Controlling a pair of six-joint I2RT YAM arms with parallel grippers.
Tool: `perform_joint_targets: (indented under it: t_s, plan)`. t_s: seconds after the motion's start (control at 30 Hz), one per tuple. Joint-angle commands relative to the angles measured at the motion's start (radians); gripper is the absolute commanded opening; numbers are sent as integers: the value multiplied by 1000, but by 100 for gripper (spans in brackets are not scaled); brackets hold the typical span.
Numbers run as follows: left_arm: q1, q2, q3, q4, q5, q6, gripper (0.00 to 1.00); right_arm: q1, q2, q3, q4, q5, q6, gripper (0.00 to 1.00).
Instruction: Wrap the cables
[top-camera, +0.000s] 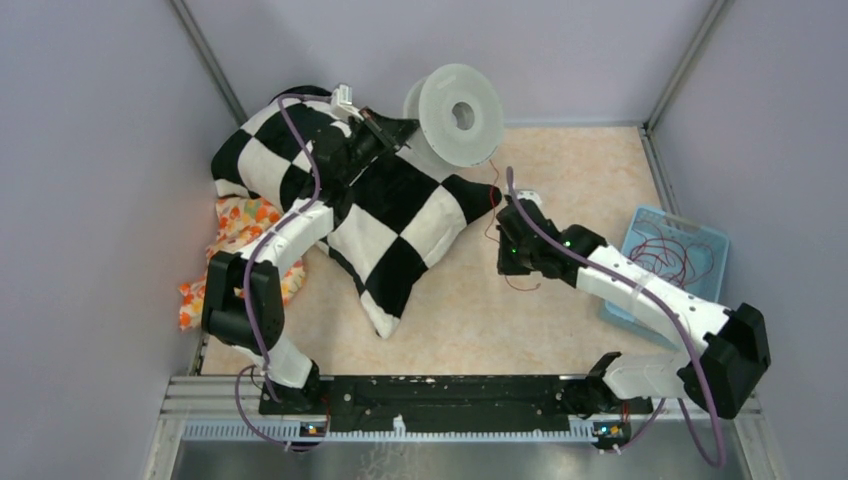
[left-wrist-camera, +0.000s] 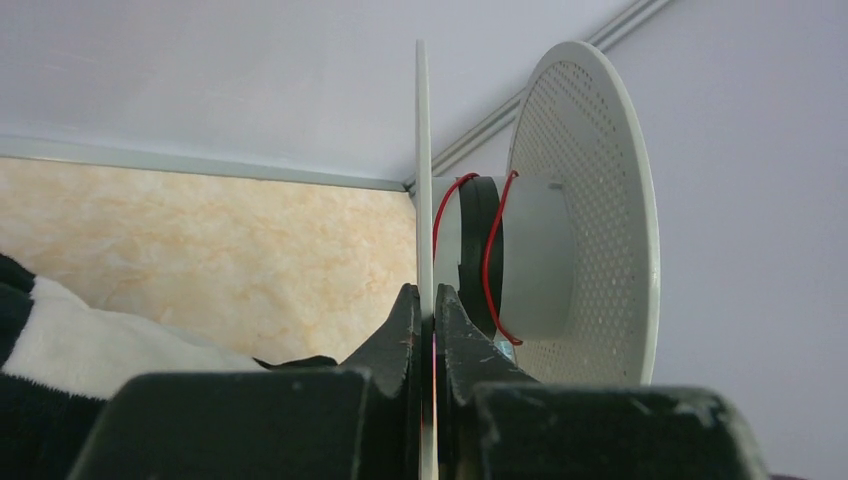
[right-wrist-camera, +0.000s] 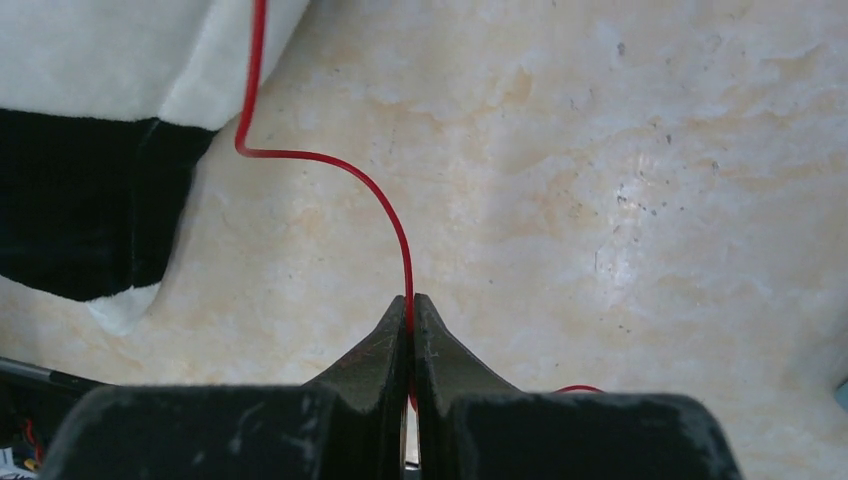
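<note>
We see the left gripper (left-wrist-camera: 425, 300) pinched shut on the white spool (left-wrist-camera: 422, 150) near the tabletop's (top-camera: 580, 180) far edge, the right gripper (right-wrist-camera: 411, 305) clamped on 1 red cable (right-wrist-camera: 290, 154).

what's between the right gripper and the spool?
A corner of the checkered pillow, plus the red cable leading from the shut jaws of the right gripper past it. Top view shows the pillow; right wrist view shows the cable.
</note>
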Motion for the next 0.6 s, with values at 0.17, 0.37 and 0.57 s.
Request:
perform_joint_targets:
  t_s: [0.17,0.37,0.57]
  plan:
    - [-186,-98,63,-162,-267,287,0,149,211,383,-44,139,-104,0]
    - [-246,-45,110,-241,-242,378,0,189,293,656,-183,143,-233,0]
    - [-302,-12,136,-290,-183,484,0,185,344,894,-265,154,-346,0]
